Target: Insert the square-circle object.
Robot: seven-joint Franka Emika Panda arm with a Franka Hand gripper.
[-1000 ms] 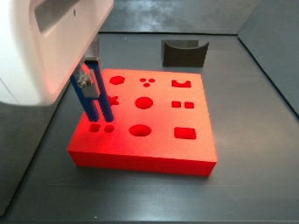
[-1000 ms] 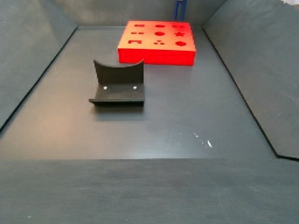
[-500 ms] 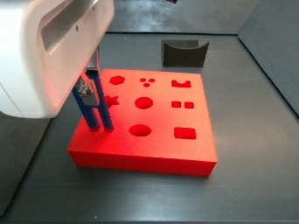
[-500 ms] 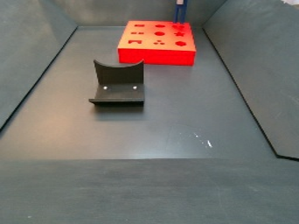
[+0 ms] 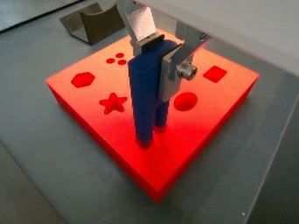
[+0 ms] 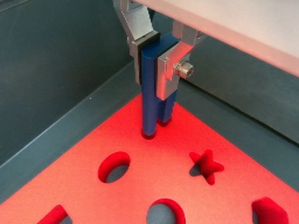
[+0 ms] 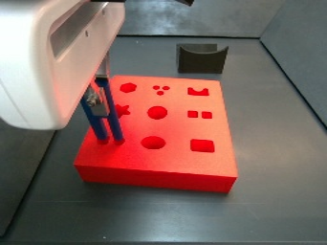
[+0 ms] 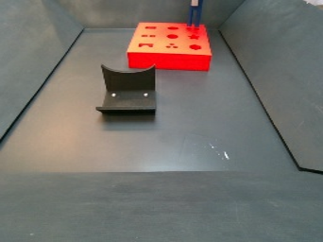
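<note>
Pincer clamped on the blue square-circle object, holding it upright with its lower end touching the red block near the corner holes; barely moved since half a second ago, so insertion looks under way, not finished.

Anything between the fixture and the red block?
No. In a side view, only bare floor separates the fixture from the red block; the gripper is at its far edge.

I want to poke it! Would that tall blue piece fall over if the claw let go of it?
Probably not right away. The blue piece looks stiff and straight, and its lower end seems to sit in the red block, which should steady it. It is tall and thin though, so a poke might tip it. The claw grips its top.
</note>
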